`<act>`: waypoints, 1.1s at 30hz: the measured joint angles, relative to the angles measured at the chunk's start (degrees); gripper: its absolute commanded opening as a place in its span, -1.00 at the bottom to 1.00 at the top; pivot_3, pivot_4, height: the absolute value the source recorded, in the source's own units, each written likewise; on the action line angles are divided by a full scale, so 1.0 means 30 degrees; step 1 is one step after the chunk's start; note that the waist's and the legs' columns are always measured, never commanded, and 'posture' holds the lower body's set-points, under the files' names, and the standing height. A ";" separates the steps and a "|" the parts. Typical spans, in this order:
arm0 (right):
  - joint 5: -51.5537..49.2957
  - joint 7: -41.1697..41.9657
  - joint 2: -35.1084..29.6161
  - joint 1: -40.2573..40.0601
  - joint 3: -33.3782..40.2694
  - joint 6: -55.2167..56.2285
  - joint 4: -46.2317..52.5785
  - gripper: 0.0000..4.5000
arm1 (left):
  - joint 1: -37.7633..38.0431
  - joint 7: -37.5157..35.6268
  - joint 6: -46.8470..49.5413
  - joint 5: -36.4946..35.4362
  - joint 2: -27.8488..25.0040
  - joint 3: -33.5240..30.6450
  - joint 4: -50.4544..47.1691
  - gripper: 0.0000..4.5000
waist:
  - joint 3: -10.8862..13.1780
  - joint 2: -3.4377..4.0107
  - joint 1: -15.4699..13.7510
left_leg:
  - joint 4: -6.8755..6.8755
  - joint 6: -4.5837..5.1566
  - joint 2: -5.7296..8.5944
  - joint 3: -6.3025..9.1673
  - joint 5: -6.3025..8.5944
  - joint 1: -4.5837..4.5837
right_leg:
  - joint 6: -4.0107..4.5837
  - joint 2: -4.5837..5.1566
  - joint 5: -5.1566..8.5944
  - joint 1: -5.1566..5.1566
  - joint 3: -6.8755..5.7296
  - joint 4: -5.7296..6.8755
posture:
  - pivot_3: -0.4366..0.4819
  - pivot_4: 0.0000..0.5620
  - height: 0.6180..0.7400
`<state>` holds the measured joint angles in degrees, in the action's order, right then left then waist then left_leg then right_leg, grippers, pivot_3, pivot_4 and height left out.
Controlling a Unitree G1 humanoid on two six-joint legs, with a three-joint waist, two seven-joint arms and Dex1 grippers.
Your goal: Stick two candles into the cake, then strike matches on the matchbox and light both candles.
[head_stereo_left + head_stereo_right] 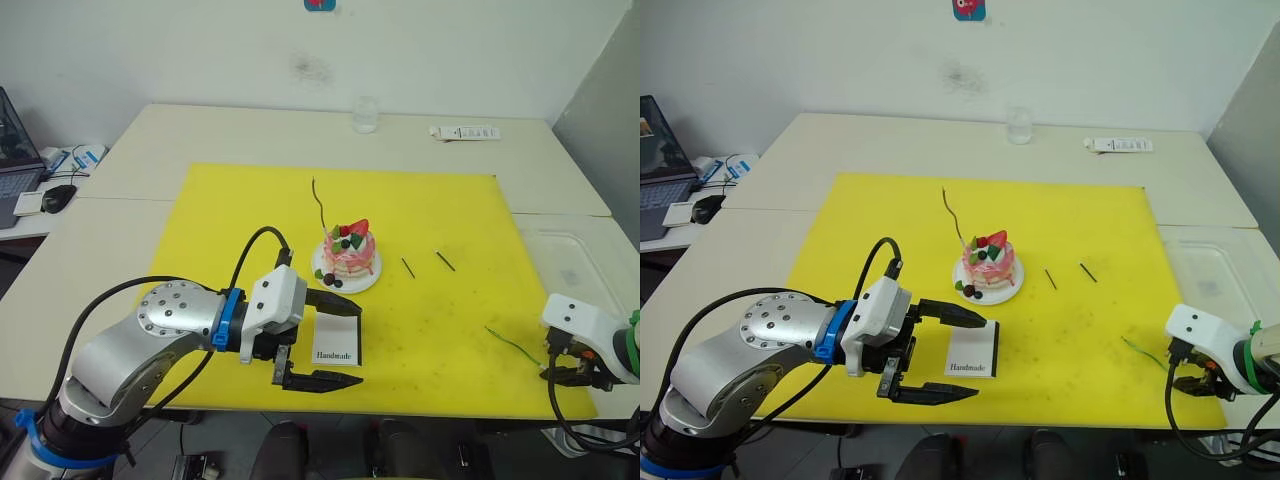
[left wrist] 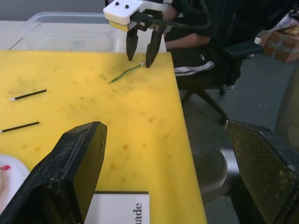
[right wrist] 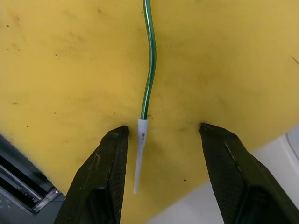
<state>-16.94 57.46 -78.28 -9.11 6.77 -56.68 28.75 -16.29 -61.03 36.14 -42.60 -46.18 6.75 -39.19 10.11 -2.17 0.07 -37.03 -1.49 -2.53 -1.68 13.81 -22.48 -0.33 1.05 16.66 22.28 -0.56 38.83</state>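
The right gripper (image 3: 161,154) stands half open, its fingers either side of the green candle's (image 3: 149,60) white tip, not touching. The left gripper (image 1: 335,343) gapes wide over the matchbox (image 1: 337,340). Beyond its fingers sits the cake (image 1: 349,252), the second candle (image 1: 319,203) upright in it, the matches (image 1: 425,264) past that.

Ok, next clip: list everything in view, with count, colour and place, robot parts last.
mat: one, yellow, covering the table's near half
cake: one, pink, on a white plate mid-mat, one candle already upright in it
green candle: one, lying near the mat's right front corner
matches: two, dark, lying right of the cake
matchbox: one, white, at the mat's front
glass: one, clear, far table edge
remote: one, white, far right
laptop: one, on the left side table
left gripper: open above the matchbox
right gripper: open, straddling the green candle's white tip
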 measured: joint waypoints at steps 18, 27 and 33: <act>-0.2545 0.0837 0.0296 0.4212 0.0373 -0.2665 -0.0748 -0.98 | 0.0713 -0.1182 -0.0551 -0.0465 -0.0797 -0.0909 0.0154 1.00 | 0.0016 0.0043 0.0119 | 0.0000 0.0001 -0.0014 -0.0017 -0.0001 0.0029 | 0.0002 -0.0003 -0.0002 0.0002 0.0016 0.0024 | -0.05 -0.47 1.00; -0.6717 -0.3718 0.9950 1.2008 0.2825 -0.3656 0.1003 -0.98 | 0.1904 0.1078 -0.0543 -0.0582 -0.0332 -0.4226 0.1925 1.00 | 0.0023 0.0013 0.0085 | 0.0013 -0.0001 -0.0052 0.0061 -0.0001 -0.0010 | 0.0004 -0.0006 -0.0002 0.0013 -0.0030 0.0026 | -0.05 -0.47 1.00; -0.4313 -0.8288 1.7655 1.1099 0.0312 0.2903 0.0897 -0.98 | 0.1726 0.1354 -0.0577 -0.0376 -0.0490 -0.4990 0.3003 1.00 | 0.0025 0.0019 0.0040 | 0.0004 -0.0008 0.0005 -0.0015 -0.0003 -0.0120 | -0.0001 0.0006 -0.0007 0.0128 0.0014 0.0031 | -0.05 -0.47 1.00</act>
<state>-29.87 32.59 -25.32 24.19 7.71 -47.97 31.45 -11.11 -56.97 34.41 -43.73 -47.65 -8.22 -30.18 10.18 -2.11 0.19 -37.02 -1.52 -2.51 -1.73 13.80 -22.84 -0.33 1.07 16.64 22.66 -0.51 38.93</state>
